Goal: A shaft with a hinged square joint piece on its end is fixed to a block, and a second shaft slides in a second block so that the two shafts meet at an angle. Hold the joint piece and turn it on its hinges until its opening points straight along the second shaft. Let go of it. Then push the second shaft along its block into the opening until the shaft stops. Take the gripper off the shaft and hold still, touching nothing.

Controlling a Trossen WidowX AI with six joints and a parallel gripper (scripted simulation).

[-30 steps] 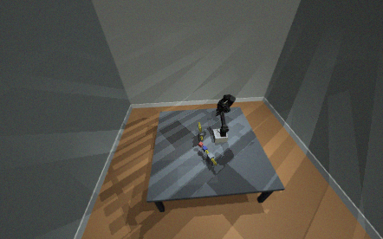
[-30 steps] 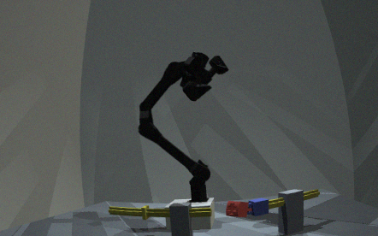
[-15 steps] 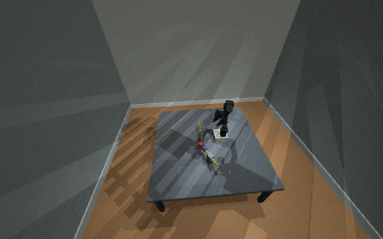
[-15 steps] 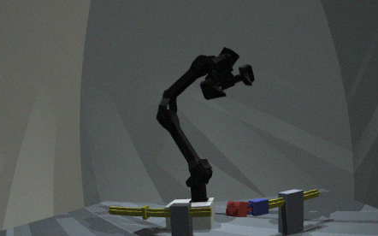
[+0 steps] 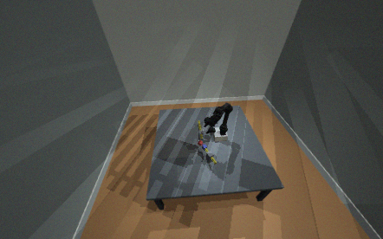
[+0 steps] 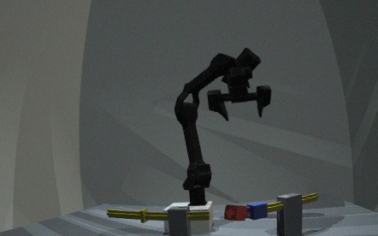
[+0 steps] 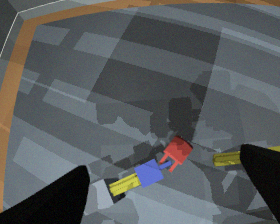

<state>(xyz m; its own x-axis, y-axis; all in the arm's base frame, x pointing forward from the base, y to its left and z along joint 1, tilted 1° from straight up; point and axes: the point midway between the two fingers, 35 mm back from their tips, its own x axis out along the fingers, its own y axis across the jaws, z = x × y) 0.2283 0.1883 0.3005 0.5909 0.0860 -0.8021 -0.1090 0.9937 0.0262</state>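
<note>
Red joint (image 5: pixel 200 142) (image 6: pixel 235 212) (image 7: pixel 178 150) tilting off the first shaft's line (image 5: pixel 213 159) (image 6: pixel 310 197) (image 7: pixel 124 185), opening hard to make out, second shaft (image 5: pixel 199 125) (image 6: pixel 125 213) (image 7: pixel 227 159) partly hiding behind gripper (image 5: pixel 209 127) (image 6: pixel 244 118) (image 7: pixel 166 161), jaws standing wide, empty

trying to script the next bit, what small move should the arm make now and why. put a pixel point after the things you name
Probably lower the open tool (image 6: pixel 244 118) (image 7: pixel 165 164) toward the red joint piece (image 5: pixel 200 142) (image 6: pixel 235 212) (image 7: pixel 179 150), lining its fingers up either side. The tool hangs well above it with nothing between the fingers, and the piece does not yet point along the second yellow shaft (image 6: pixel 125 213) (image 7: pixel 227 159).
</note>
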